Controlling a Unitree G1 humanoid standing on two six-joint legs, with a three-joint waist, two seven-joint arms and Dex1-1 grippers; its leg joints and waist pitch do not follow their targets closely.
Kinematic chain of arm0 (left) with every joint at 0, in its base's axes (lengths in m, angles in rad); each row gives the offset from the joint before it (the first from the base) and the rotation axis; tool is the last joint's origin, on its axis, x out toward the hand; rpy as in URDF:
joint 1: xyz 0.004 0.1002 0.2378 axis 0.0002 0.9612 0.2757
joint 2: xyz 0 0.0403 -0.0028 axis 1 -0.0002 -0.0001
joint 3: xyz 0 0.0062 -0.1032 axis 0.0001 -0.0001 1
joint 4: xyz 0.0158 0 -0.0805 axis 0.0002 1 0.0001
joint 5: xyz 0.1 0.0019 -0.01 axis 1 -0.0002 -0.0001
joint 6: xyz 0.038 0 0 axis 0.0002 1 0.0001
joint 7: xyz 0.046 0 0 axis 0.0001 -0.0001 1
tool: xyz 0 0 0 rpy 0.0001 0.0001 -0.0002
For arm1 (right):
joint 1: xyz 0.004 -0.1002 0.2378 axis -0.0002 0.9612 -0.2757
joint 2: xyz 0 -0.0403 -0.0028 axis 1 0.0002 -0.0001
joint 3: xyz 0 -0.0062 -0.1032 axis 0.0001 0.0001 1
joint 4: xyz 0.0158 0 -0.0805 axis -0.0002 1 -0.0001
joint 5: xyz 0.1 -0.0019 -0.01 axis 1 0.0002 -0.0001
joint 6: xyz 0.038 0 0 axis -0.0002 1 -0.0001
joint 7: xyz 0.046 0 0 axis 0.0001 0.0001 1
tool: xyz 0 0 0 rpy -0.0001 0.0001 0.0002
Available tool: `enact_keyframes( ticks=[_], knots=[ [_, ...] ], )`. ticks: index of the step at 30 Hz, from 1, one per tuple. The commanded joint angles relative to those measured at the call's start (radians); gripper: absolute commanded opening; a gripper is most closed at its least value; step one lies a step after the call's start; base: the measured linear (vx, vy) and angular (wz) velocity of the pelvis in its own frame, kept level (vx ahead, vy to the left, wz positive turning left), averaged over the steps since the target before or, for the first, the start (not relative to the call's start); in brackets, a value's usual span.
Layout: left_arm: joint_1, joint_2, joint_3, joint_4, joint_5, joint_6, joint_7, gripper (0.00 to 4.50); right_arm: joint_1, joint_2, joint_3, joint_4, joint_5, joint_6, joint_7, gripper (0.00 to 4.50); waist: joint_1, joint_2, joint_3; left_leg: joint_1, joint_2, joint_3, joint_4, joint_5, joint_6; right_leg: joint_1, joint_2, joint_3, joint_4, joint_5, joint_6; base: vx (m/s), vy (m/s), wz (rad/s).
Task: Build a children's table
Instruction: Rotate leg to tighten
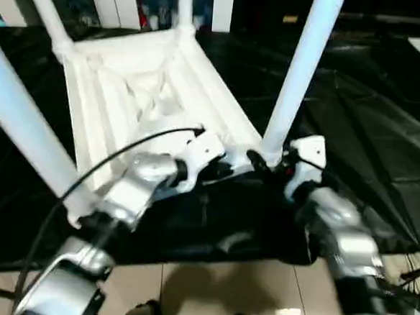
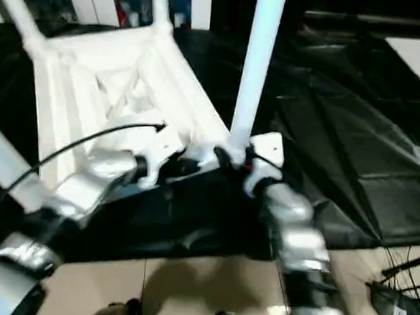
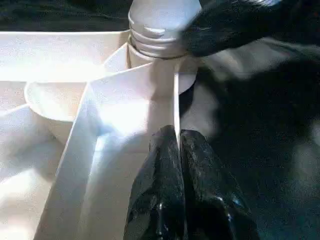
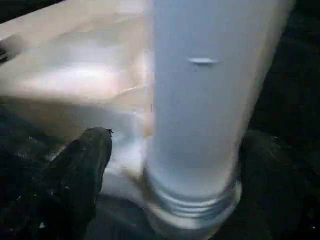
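Note:
The children's table lies upside down on a black sheet, its ribbed white underside point(image 1: 146, 88) facing up. Tapered white legs stand in its corner sockets: the near right leg point(image 1: 302, 70), the near left leg point(image 1: 21, 126) and two far ones. Screw threads show at the near right leg's base point(image 3: 160, 37). My left gripper point(image 3: 177, 145) is shut on the thin near rim of the top point(image 3: 176, 100), beside that socket. My right gripper point(image 1: 267, 161) straddles the leg's base. One of its fingers point(image 4: 85, 165) stands a little apart from the tube.
The black sheet point(image 1: 371, 125) spreads wide to the right, wrinkled, and ends at a pale tiled floor point(image 1: 222, 288) in front. Cables point(image 2: 403, 286) lie on the floor at the near right. White cabinets stand behind the table.

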Motion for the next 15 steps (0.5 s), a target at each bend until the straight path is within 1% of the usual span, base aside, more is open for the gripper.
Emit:
enact_keyframes(
  ticks=[1, 2, 3, 4, 5, 6, 7, 9, 10, 11, 12, 13, 14, 15],
  knots=[
    [0.061, 0.021, -0.050, -0.036, -0.050, -0.007, -0.122, 0.00, 0.023, -0.051, 0.037, -0.043, 0.032, 0.032, 0.144, 4.18, 0.000, -0.019, -0.056, 0.024, 0.033, -0.009, -0.043, -0.063, 0.175, 0.042, -0.030, 0.023, -0.044, 0.141, -0.250, 0.050, 0.007, -0.01],
    [0.079, 0.046, -0.062, -0.074, -0.061, 0.001, -0.160, 0.00, 0.035, -0.089, 0.056, -0.066, 0.047, 0.046, 0.203, 4.18, -0.001, -0.022, -0.058, 0.025, 0.034, -0.009, -0.040, -0.049, 0.190, 0.045, -0.029, 0.022, -0.037, 0.172, -0.268, 0.000, 0.000, 0.00],
    [0.083, 0.054, -0.066, -0.083, -0.064, 0.004, -0.171, 0.00, 0.037, -0.098, 0.061, -0.070, 0.049, 0.049, 0.215, 4.18, 0.000, -0.021, -0.058, 0.025, 0.034, -0.008, -0.039, -0.040, 0.195, 0.044, -0.029, 0.022, -0.036, 0.181, -0.270, 0.000, 0.000, 0.00],
    [0.085, 0.056, -0.067, -0.085, -0.066, 0.004, -0.175, 0.00, 0.037, -0.101, 0.062, -0.071, 0.049, 0.050, 0.219, 4.18, 0.000, -0.019, -0.056, 0.029, 0.036, -0.007, -0.039, -0.035, 0.202, 0.039, -0.030, 0.022, -0.037, 0.179, -0.278, 0.000, 0.000, 0.00],
    [0.091, 0.065, -0.069, -0.099, -0.075, 0.013, -0.189, 0.00, 0.039, -0.113, 0.074, -0.073, 0.050, 0.053, 0.239, 4.18, -0.001, -0.019, -0.055, 0.029, 0.037, -0.007, -0.039, -0.039, 0.201, 0.038, -0.030, 0.022, -0.037, 0.167, -0.282, 0.000, 0.000, 0.00],
    [0.091, 0.066, -0.069, -0.100, -0.075, 0.013, -0.190, 0.00, 0.039, -0.114, 0.074, -0.073, 0.050, 0.053, 0.239, 4.18, 0.001, -0.019, -0.055, 0.031, 0.039, -0.007, -0.039, -0.044, 0.197, 0.037, -0.031, 0.021, -0.037, 0.145, -0.286, 0.000, 0.000, 0.00],
    [0.096, 0.076, -0.070, -0.115, -0.082, 0.025, -0.202, 0.00, 0.035, -0.127, 0.095, -0.066, 0.037, 0.047, 0.261, 4.18, 0.000, -0.022, -0.054, 0.029, 0.038, -0.007, -0.040, -0.048, 0.193, 0.039, -0.032, 0.021, -0.038, 0.132, -0.286, 0.000, 0.000, 0.00],
    [0.099, 0.083, -0.070, -0.125, -0.079, 0.032, -0.209, 0.00, 0.031, -0.136, 0.106, -0.063, 0.030, 0.049, 0.277, 4.18, 0.000, -0.022, -0.050, 0.030, 0.040, -0.006, -0.044, -0.093, 0.171, 0.037, -0.035, 0.023, -0.046, 0.047, -0.281, 0.000, 0.000, 0.00],
    [0.097, 0.091, -0.073, -0.120, -0.068, 0.028, -0.212, 0.00, 0.020, -0.133, 0.116, -0.042, 0.013, 0.034, 0.275, 4.18, 0.001, -0.019, -0.051, 0.030, 0.040, -0.007, -0.045, -0.101, 0.164, 0.038, -0.037, 0.023, -0.046, 0.029, -0.279, 0.000, 0.000, 0.00],
    [0.097, 0.091, -0.073, -0.120, -0.068, 0.028, -0.212, 0.00, 0.020, -0.133, 0.116, -0.042, 0.013, 0.034, 0.275, 4.18, 0.000, -0.020, -0.050, 0.031, 0.039, -0.007, -0.046, -0.107, 0.157, 0.037, -0.036, 0.023, -0.048, 0.015, -0.277, 0.000, 0.000, 0.00],
    [0.095, 0.096, -0.073, -0.117, -0.064, 0.024, -0.213, 0.00, 0.012, -0.135, 0.125, -0.024, -0.001, 0.021, 0.278, 4.18, -0.001, -0.016, -0.051, 0.032, 0.039, -0.008, -0.046, -0.119, 0.142, 0.037, -0.036, 0.023, -0.048, -0.005, -0.277, 0.000, 0.000, 0.00],
    [0.094, 0.098, -0.072, -0.118, -0.062, 0.021, -0.213, 0.00, 0.009, -0.138, 0.131, -0.018, -0.007, 0.015, 0.283, 4.18, -0.003, -0.019, -0.051, 0.032, 0.039, -0.007, -0.046, -0.122, 0.132, 0.037, -0.035, 0.024, -0.048, -0.003, -0.277, 0.000, 0.000, 0.00],
    [0.092, 0.101, -0.072, -0.117, -0.059, 0.022, -0.214, 0.00, 0.006, -0.140, 0.135, -0.011, -0.008, 0.016, 0.294, 4.18, -0.002, -0.017, -0.054, 0.033, 0.039, -0.008, -0.044, -0.117, 0.127, 0.039, -0.035, 0.025, -0.045, 0.013, -0.278, 0.000, 0.000, 0.00],
    [0.091, 0.106, -0.074, -0.119, -0.057, 0.023, -0.218, 0.00, 0.003, -0.142, 0.135, -0.007, -0.011, 0.015, 0.297, 4.18, -0.002, -0.018, -0.055, 0.033, 0.038, -0.007, -0.042, -0.103, 0.132, 0.040, -0.034, 0.025, -0.042, 0.048, -0.284, 0.000, 0.000, 0.00]
  ],
)
